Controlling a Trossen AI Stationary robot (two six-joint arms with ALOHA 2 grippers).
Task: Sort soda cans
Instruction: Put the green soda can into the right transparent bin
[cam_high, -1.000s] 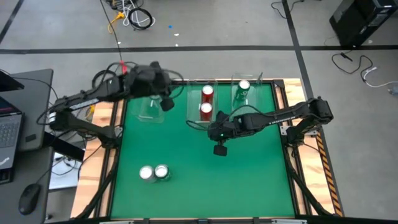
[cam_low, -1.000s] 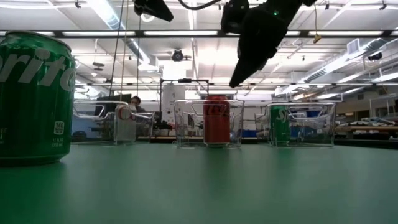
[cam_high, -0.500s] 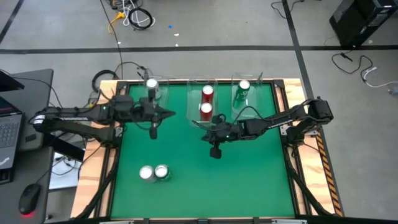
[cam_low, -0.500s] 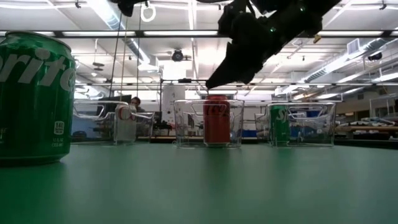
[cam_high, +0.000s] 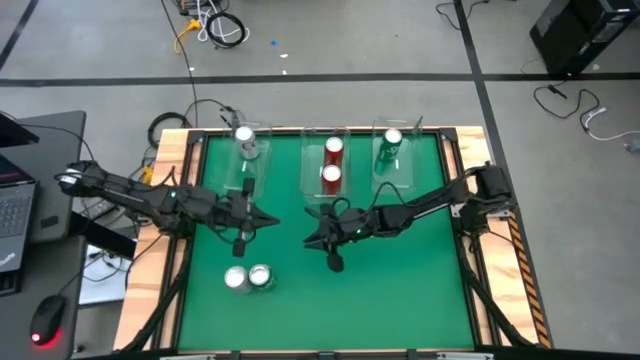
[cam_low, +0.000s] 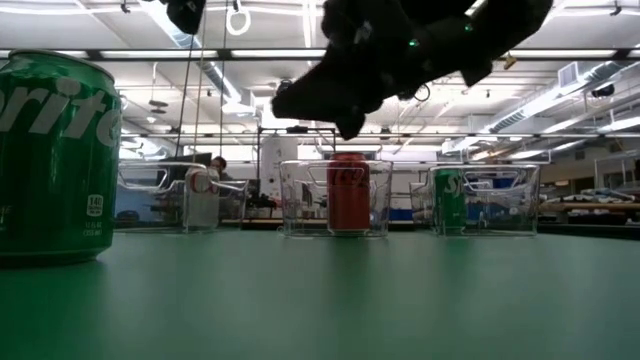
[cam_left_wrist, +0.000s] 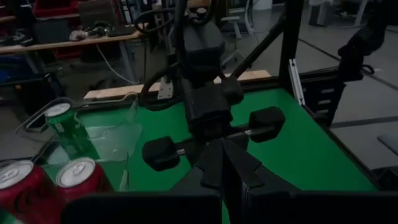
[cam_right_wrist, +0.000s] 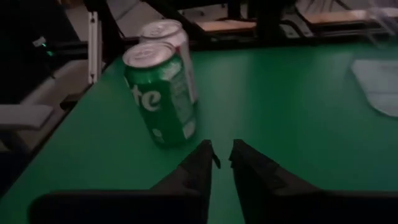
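Two loose cans stand upright at the near left of the table: a silver can and a green can, which also looms in the low view. A silver can stands in the left bin, two red cans in the middle bin, and a green can in the right bin. My left gripper hovers shut, left of the table's middle. My right gripper faces it with a narrow gap between its fingers, pointing at the loose green can. Neither holds anything.
Three clear plastic bins stand in a row along the far edge. The two grippers sit close together, tip to tip, over the table's middle. Bare green table lies to the near right. A dark frame runs along the table's sides.
My left gripper has drawn back from the left bin toward the near edge and now points toward the middle; the silver can in that bin has come into view. My right gripper has moved left and nearer, toward the two loose cans, and has tipped more level.
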